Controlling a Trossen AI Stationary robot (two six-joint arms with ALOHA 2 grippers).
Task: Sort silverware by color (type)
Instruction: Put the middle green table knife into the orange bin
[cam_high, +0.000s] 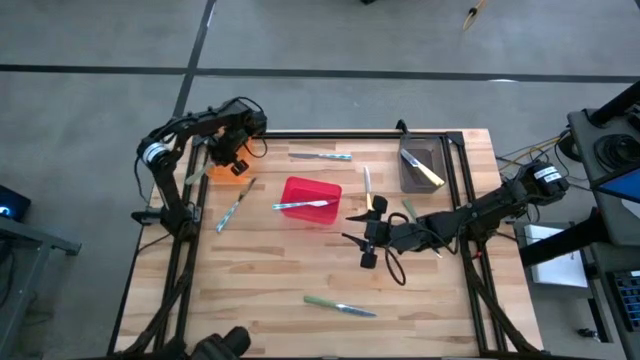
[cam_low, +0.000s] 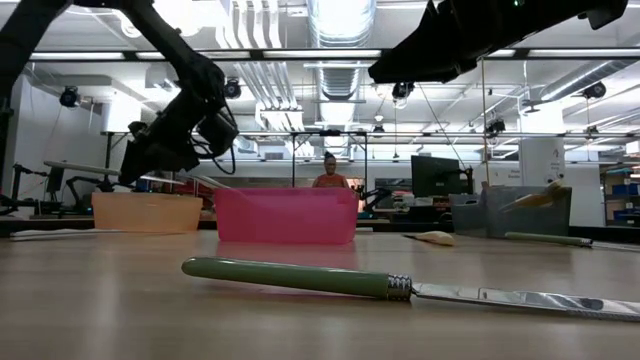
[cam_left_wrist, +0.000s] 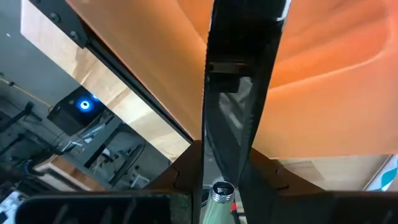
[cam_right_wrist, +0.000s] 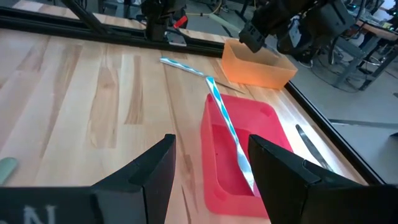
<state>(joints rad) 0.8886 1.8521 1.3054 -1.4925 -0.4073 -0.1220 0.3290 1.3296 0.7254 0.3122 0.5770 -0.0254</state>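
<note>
My left gripper (cam_high: 232, 165) hangs over the orange bin (cam_low: 147, 212) at the table's far left corner, shut on a green-handled knife (cam_left_wrist: 239, 99) whose blade sticks out past the fingers above the bin. My right gripper (cam_right_wrist: 211, 142) is open at mid-table, just right of the red bin (cam_high: 312, 200), with nothing between its fingers. A blue-handled utensil (cam_right_wrist: 227, 124) leans across the red bin's rim. The grey bin (cam_high: 420, 165) holds a yellow-handled utensil (cam_high: 428, 172). Another green-handled knife (cam_low: 300, 278) lies flat near the front edge. My left gripper pinches the knife between its two fingers at the base of the blade, right by the metal collar. The fingers slant down from the table's left side and cross the knife. The knife is lifted clear, its blade (cam_left_wrist: 242, 74) nearly level over the orange bin.
Loose utensils lie on the wood: a blue one (cam_high: 320, 155) at the far edge, one (cam_high: 235, 205) left of the red bin, a yellow one (cam_high: 368, 188) and a green one (cam_high: 410, 210) right of it. A black frame rail runs along the table's edges. A person stands far behind.
</note>
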